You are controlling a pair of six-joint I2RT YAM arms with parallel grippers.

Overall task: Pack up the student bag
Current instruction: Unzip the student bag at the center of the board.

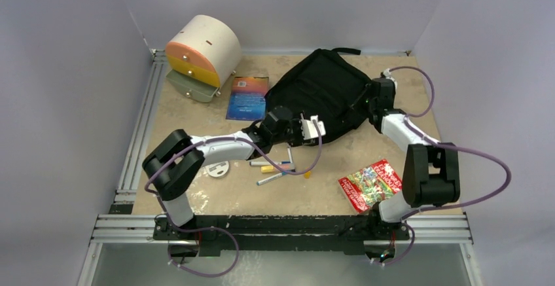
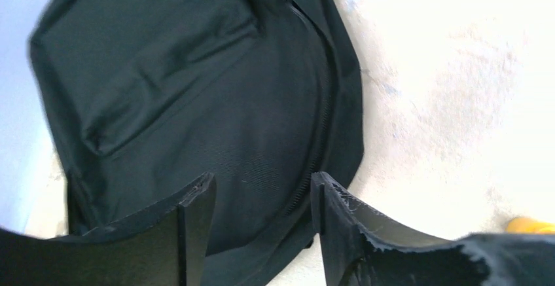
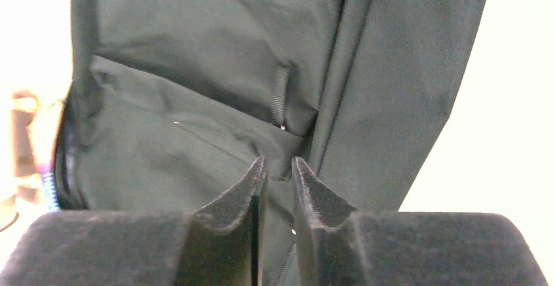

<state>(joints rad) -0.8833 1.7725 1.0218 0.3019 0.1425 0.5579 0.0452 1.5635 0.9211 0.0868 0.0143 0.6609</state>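
Drawer box (image 1: 199,53): cream drum with orange and yellow drawer fronts, at the far left corner of the table (image 1: 419,135), its lowest grey-green drawer pulled out
Small round thing (image 1: 218,169): white, flat on the table just beside the left arm's forearm; too small to say what it is
Book (image 1: 248,97): blue and orange cover, lying flat between the drawer box and the bag, close to the bag's left edge
Pens (image 1: 271,168): a few lying loose together just in front of the left arm's wrist, one with a yellow body, and a small orange bit a little to their right
Left gripper (image 1: 313,129): reaching to the near left edge of the bag; in the wrist view (image 2: 262,184) its two fingers (image 2: 190,227) stand well apart, released, with only the bag's fabric and zipper seen beyond the gap
Bag (image 1: 321,93): black backpack lying flat at the middle back of the table, a strap loop pointing to the far wall, between the two grippers
Snack packet (image 1: 370,184): red with coloured print, flat near the front right, beside the right arm's elbow
Right gripper (image 1: 374,99): at the bag's right edge; in its wrist view (image 3: 278,165) the fingers (image 3: 242,194) are only a slit apart with the tips at a fold of black fabric, and I cannot tell whether they pinch it
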